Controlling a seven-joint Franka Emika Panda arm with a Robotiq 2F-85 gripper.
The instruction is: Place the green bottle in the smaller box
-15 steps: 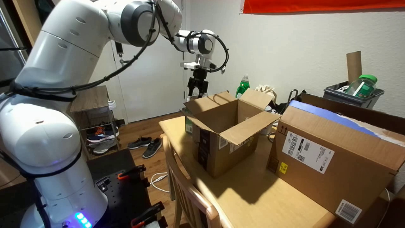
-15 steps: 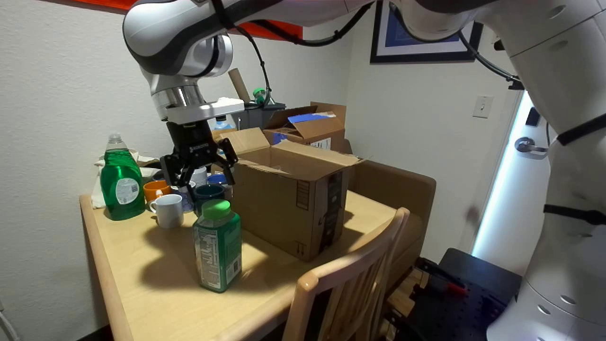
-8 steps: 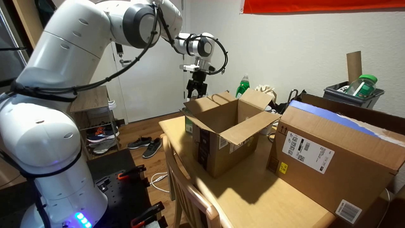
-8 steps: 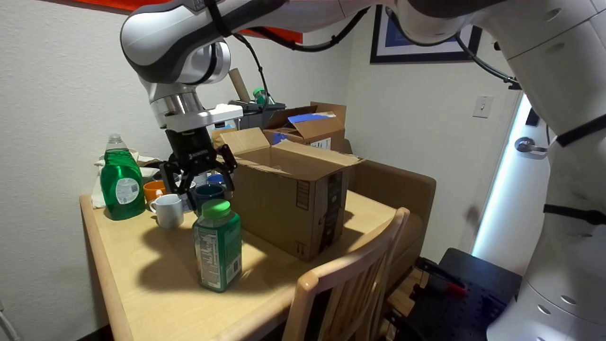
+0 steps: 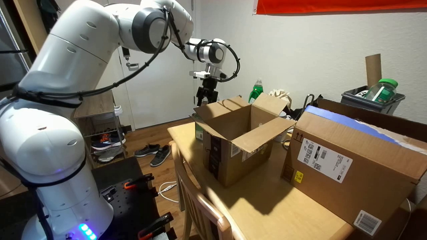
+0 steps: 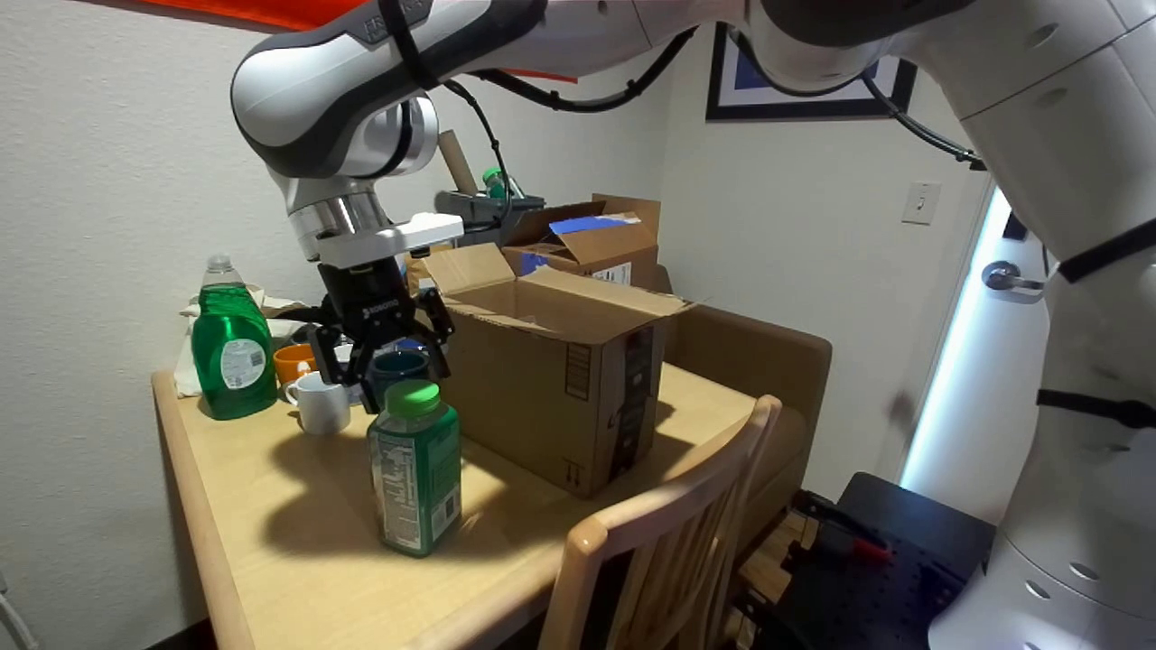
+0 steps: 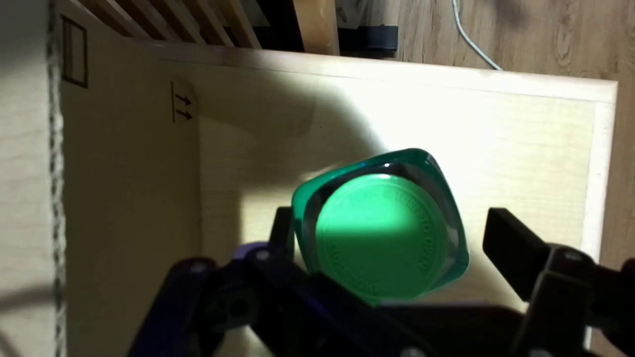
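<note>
Green bottle (image 6: 415,483) stands upright on the table (image 6: 298,582), beside the smaller box (image 6: 528,406). Gripper (image 6: 405,383) over the bottle, jaws wide, nothing held. Box-side finger (image 7: 283,228) looks tight; off-centre descent could catch the bottle and tip it.

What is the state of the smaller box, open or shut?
Open: in both exterior views, the box shows its inside, with flaps spread outward.

My wrist view: close, looking down on bottle (image 7: 382,233). Both exterior views: farther, opposite table (image 6: 307,578) ends, sharing smaller box (image 5: 245,165).
</note>
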